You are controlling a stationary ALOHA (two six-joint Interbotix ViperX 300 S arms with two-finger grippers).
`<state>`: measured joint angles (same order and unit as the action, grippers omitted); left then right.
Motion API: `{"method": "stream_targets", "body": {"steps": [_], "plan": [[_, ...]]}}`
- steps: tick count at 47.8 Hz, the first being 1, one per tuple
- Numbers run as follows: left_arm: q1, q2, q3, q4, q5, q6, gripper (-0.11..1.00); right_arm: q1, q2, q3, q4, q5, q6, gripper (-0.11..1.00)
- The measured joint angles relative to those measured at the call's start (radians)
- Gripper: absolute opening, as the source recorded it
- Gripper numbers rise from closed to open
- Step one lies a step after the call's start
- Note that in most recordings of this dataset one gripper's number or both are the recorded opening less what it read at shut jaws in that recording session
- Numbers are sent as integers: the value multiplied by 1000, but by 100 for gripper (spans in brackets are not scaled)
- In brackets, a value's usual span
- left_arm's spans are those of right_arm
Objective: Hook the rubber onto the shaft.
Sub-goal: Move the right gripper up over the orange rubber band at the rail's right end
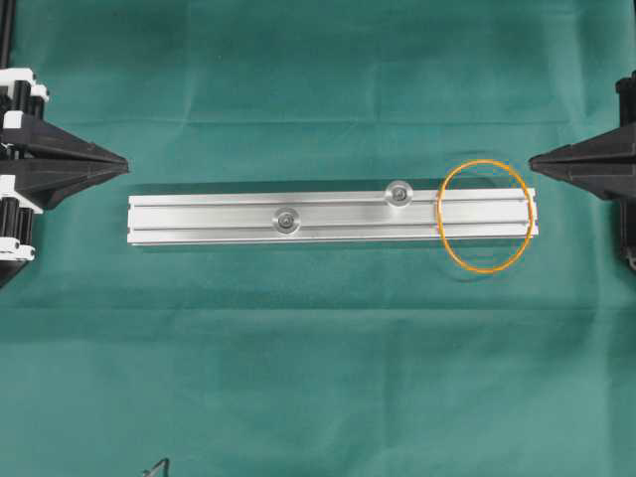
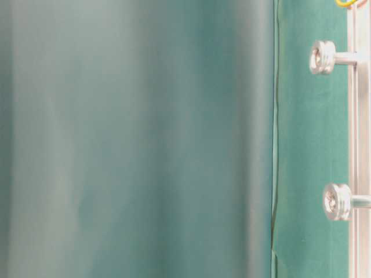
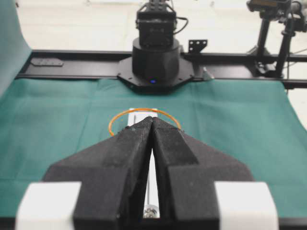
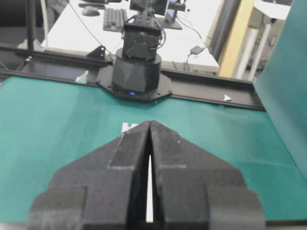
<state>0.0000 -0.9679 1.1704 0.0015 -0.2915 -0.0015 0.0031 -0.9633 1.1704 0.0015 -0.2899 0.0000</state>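
**Both pincers closed, band draped over the rail's end**

My left pincer (image 1: 124,159) and right pincer (image 1: 534,159) sit with tips pressed together, holding nothing, well apart from the work. The orange rubber band (image 1: 485,216) lies across the right end of the silver rail (image 1: 199,219), clear of both shafts (image 1: 398,193) on the green tabletop (image 1: 318,378).

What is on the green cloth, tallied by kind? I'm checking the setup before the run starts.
Silver aluminium rail: 1
Shafts with round heads standing on the rail: 2
Orange rubber band, lying looped across the rail's right end: 1
Total: 4
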Motion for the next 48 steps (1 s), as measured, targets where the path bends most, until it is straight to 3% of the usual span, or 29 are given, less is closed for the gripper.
{"method": "stream_targets", "body": {"steps": [26, 36, 48], "plan": [[0, -5, -34, 23, 133, 2, 0, -6, 0, -52, 2, 164, 5, 3], [2, -6, -58, 23, 270, 3, 0, -6, 15, -109, 0, 408, 3, 3], [2, -6, -97, 23, 537, 2, 0, -5, 54, -176, 0, 724, 5, 3]]}}
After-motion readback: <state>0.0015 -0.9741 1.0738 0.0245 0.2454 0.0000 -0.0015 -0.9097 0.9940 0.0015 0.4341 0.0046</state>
